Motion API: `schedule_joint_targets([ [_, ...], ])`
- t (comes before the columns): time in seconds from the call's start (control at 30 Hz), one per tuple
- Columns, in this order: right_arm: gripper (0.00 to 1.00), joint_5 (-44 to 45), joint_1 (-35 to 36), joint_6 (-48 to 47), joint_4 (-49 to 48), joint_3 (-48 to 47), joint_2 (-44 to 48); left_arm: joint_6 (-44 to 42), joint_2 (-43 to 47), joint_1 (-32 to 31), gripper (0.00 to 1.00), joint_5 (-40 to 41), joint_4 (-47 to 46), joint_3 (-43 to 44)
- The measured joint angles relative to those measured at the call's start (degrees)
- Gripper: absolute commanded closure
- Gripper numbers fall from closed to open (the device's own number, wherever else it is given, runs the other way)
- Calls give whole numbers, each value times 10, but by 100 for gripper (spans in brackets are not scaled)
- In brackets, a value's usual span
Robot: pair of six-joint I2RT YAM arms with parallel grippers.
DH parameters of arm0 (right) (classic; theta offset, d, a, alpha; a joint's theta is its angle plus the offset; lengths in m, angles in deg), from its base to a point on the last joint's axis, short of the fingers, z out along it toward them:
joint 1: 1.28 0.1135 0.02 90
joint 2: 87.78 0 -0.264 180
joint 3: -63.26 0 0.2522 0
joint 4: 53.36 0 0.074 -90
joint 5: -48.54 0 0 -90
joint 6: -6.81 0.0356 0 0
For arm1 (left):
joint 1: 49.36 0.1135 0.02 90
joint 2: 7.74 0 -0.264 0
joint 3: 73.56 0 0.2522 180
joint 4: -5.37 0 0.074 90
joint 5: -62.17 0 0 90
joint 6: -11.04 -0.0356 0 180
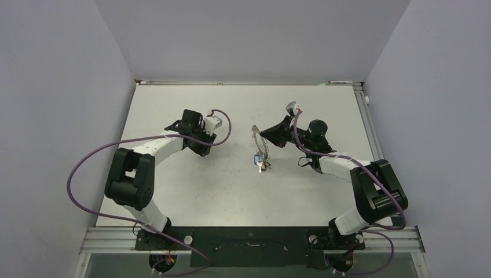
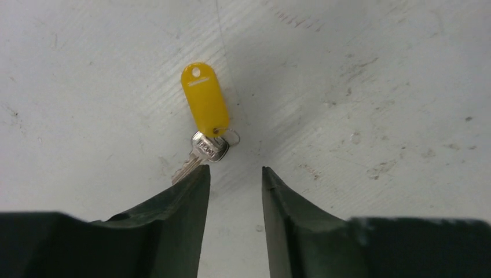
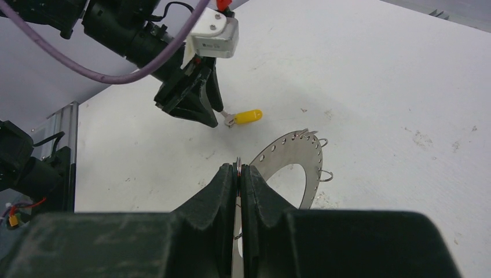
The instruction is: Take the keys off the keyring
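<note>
Left wrist view shows you the left gripper parted and empty, the yellow-tagged key on the table just beyond its tips. Your right gripper clenches the keyring mid-table, other keys at its near end.

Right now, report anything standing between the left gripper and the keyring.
Nothing; the yellow-tagged key is lying flat on the table just beyond the open left gripper, on the side toward the back of the table. Nothing visible lies before the ring, which the right gripper pinches by its edge, a blue-tagged key hanging from it.
</note>
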Motion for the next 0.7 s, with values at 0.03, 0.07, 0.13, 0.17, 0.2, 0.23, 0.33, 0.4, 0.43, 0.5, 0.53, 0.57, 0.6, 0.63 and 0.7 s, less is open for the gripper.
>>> schedule_joint_targets([
  [0.03,95,3,0,0,0,0,0,1,6,2,57,-14,-4,-2],
  [0.07,95,4,0,1,0,0,0,2,16,4,51,-30,-11,-7],
  [0.13,95,9,0,3,0,0,0,4,49,6,45,-66,-28,-20],
  [0.17,95,12,0,5,-1,0,0,7,68,7,44,-89,-38,-28],
  [0.2,95,15,0,7,-1,0,0,10,95,8,44,-116,-57,-38],
  [0.23,95,18,0,9,-2,0,0,16,115,7,44,-137,-73,-46],
  [0.33,95,30,0,22,-7,0,0,36,163,-4,40,-188,-124,-64],
  [0.4,95,37,1,32,-13,0,-2,53,176,-23,37,-208,-162,-74],
  [0.43,95,41,1,37,-16,0,-5,63,179,-38,35,-219,-184,-81],
  [0.5,95,50,1,45,-17,0,-10,78,179,-64,33,-228,-218,-95],
  [0.53,95,55,2,50,-18,0,-14,86,179,-80,32,-230,-236,-105],
  [0.57,95,59,3,54,-18,0,-17,95,177,-95,32,-232,-252,-113],
  [0.6,95,66,4,59,-17,0,-20,106,173,-115,32,-234,-275,-123],
  [0.63,95,69,4,63,-17,0,-23,112,169,-125,33,-235,-288,-127],
  [0.7,95,78,4,72,-18,0,-29,128,153,-148,33,-235,-326,-133],
])
